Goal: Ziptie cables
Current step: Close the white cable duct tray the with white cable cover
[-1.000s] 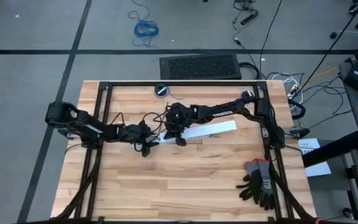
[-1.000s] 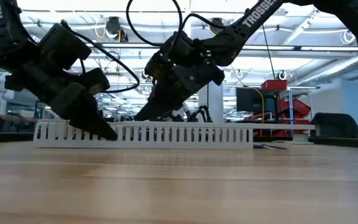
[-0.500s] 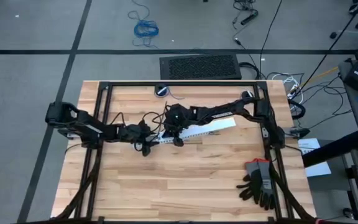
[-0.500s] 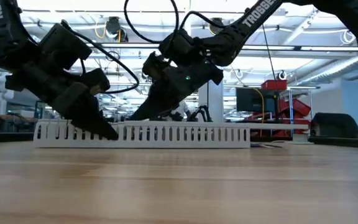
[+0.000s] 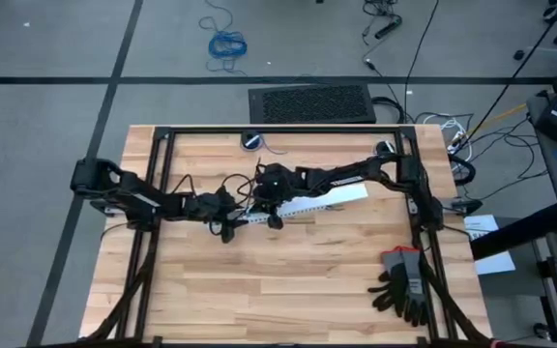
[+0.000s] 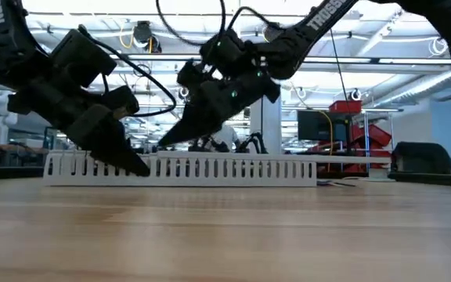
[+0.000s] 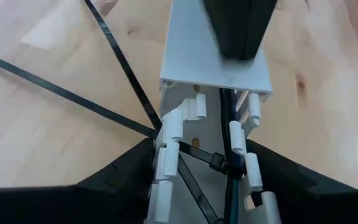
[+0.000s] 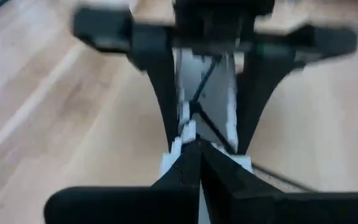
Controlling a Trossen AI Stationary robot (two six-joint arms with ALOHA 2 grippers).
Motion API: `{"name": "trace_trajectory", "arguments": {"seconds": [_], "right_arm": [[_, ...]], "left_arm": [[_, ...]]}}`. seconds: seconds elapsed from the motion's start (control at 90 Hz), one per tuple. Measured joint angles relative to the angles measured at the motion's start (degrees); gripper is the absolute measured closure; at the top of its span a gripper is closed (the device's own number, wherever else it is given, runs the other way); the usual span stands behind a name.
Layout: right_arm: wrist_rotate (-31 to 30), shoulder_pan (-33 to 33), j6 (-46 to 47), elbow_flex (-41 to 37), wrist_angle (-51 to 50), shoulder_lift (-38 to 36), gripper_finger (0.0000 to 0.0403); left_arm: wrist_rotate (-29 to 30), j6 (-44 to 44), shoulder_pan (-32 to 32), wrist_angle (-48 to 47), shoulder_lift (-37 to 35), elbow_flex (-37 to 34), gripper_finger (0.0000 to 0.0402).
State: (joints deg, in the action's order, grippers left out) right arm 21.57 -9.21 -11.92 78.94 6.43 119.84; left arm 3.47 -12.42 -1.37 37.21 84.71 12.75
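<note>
A white slotted duct (image 5: 307,203) lies across the table's middle. The cables (image 7: 229,118) run along inside it. Two thin dark zipties (image 7: 114,50) pass through the duct's wall slots and trail out over the wood; one has its head (image 7: 219,163) inside the duct by the cables. My left gripper (image 5: 226,227) is at the duct's left end, closed on it. My right gripper (image 5: 271,217) hangs just above the duct a little to the right, fingers shut (image 8: 196,149) and slanting down toward the left gripper. My left gripper clasps the duct's left end across its width, one finger (image 7: 126,177) on each outer side wall (image 7: 166,134). The fingers come slanting down from the table's left, along the duct. The duct rests flat on the table. My right gripper's shut tips are close over the duct's open top; I cannot tell whether they touch the duct or a ziptie.
A pair of black gloves (image 5: 402,285) lies at the near right. Black frame rails (image 5: 278,130) run along the table's far edge and both sides. A small round object (image 5: 251,141) sits at the far edge. Bare wood lies in front of the duct.
My right gripper has lifted its wrist and drifted a little toward the table's left along the duct, so its shut fingers now slant flatter, with their tips just above the duct. The duct has stayed put.
</note>
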Motion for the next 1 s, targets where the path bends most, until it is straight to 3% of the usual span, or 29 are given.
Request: {"name": "trace_trajectory", "arguments": {"seconds": [0.5,1.0], "right_arm": [[0.5,-0.4,-1.1,0.2,-6.3,-1.8,0.0403],[0.6,-0.4,-1.0,0.3,-6.2,-1.8,0.0403]], "left_arm": [[-7.6,0.7,0.0,1.8,0.1,-0.1,0.0049],[0.3,-0.8,1.9,5.6,0.1,-0.1,0.0041]]}}
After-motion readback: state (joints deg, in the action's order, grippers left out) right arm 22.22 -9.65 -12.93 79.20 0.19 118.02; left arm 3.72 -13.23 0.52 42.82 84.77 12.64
